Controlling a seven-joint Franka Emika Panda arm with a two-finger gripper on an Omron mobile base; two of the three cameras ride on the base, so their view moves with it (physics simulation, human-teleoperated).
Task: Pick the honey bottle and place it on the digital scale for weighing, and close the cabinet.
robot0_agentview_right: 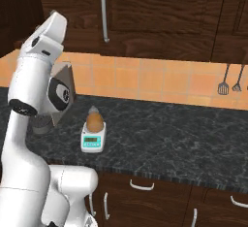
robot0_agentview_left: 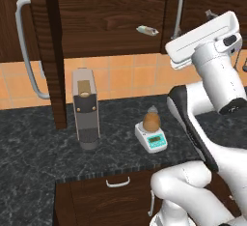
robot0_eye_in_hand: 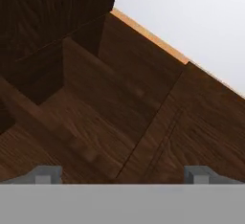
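Note:
The amber honey bottle (robot0_agentview_left: 151, 120) (robot0_agentview_right: 94, 120) stands upright on the grey plate of the small white digital scale (robot0_agentview_left: 155, 141) (robot0_agentview_right: 92, 142) on the dark counter. The dark wood wall cabinet (robot0_agentview_left: 111, 12) (robot0_agentview_right: 160, 17) hangs above. Its left door (robot0_agentview_left: 52, 51) stands open, swung out edge-on over the counter. My gripper (robot0_eye_in_hand: 123, 175) is open, its fingertips (robot0_eye_in_hand: 48, 174) wide apart with nothing between them. It is raised high at cabinet level, well above and apart from the bottle, facing dark wood panels and shelves.
A tall grey-and-black coffee machine (robot0_agentview_left: 86, 108) stands left of the scale. A small pale tube (robot0_agentview_left: 147, 30) lies inside the cabinet. Two utensils (robot0_agentview_right: 223, 87) hang on the tiled wall at the right. Lower drawers (robot0_agentview_left: 118, 182) run under the counter edge.

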